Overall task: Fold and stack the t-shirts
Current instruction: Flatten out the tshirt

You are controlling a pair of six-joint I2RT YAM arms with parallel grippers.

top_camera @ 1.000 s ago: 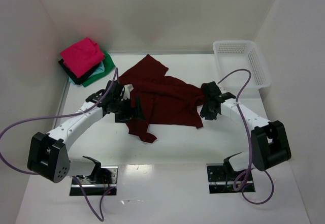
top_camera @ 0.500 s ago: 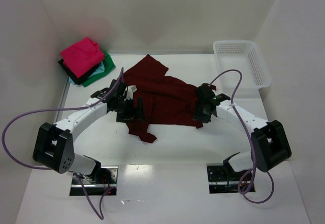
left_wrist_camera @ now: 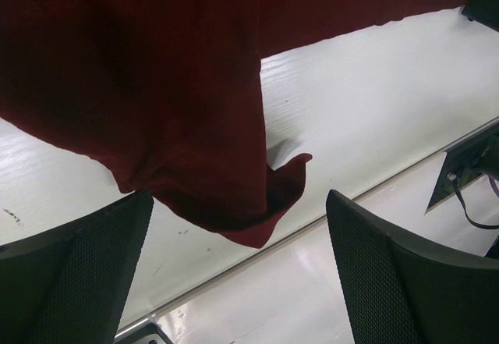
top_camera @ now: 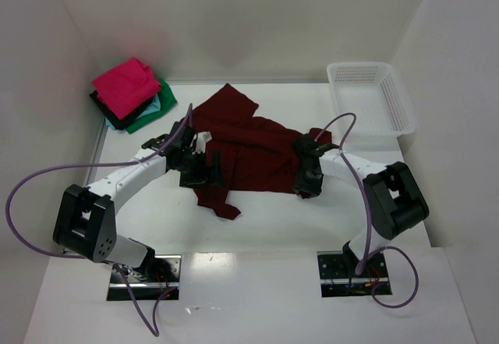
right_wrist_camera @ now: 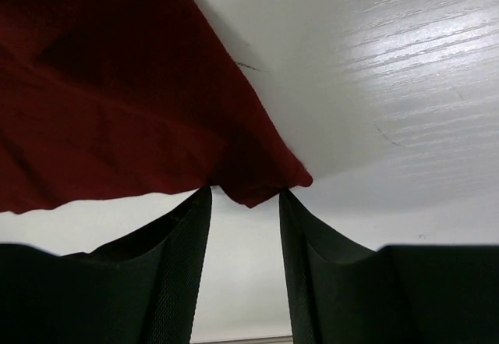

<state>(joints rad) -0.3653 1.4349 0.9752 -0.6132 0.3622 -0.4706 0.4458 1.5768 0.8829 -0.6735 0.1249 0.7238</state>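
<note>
My left pincer [left_wrist_camera: 238,203] stands wide open, its two black mesh-faced fingers [left_wrist_camera: 70,281] well apart. Between them, just past their tips, hangs the lower hem of the large plain dark red cloth t-shirt [top_camera: 249,153]; one small corner of that hem curls up off the white wooden desk [top_camera: 273,227]. I cannot tell whether either finger touches the cloth. From above, this pincer sits at the shirt's left edge, where a narrow flap of the cloth runs down towards the near side.

My right pincer [right_wrist_camera: 245,196] is partly open, with a clear gap between the fingers through which the desk shows. One pointed corner of the dark red shirt lies right at the fingertips, across the mouth of that gap, not pinched. Seen from above, this pincer is at the shirt's lower right corner.

The shirt itself lies crumpled and unfolded in the middle of the desk, between my two arms, with one part reaching towards the far wall.

Well off to the far left, in the corner, sits a stack of folded shirts: a bright pink folded t-shirt [top_camera: 125,85] on top, with a black one [top_camera: 105,108], a green one [top_camera: 161,98] and a light blue one [top_camera: 158,108] showing at the edges beneath it. At the far right stands a white plastic mesh basket [top_camera: 398,106], apart from the dark red shirt.
</note>
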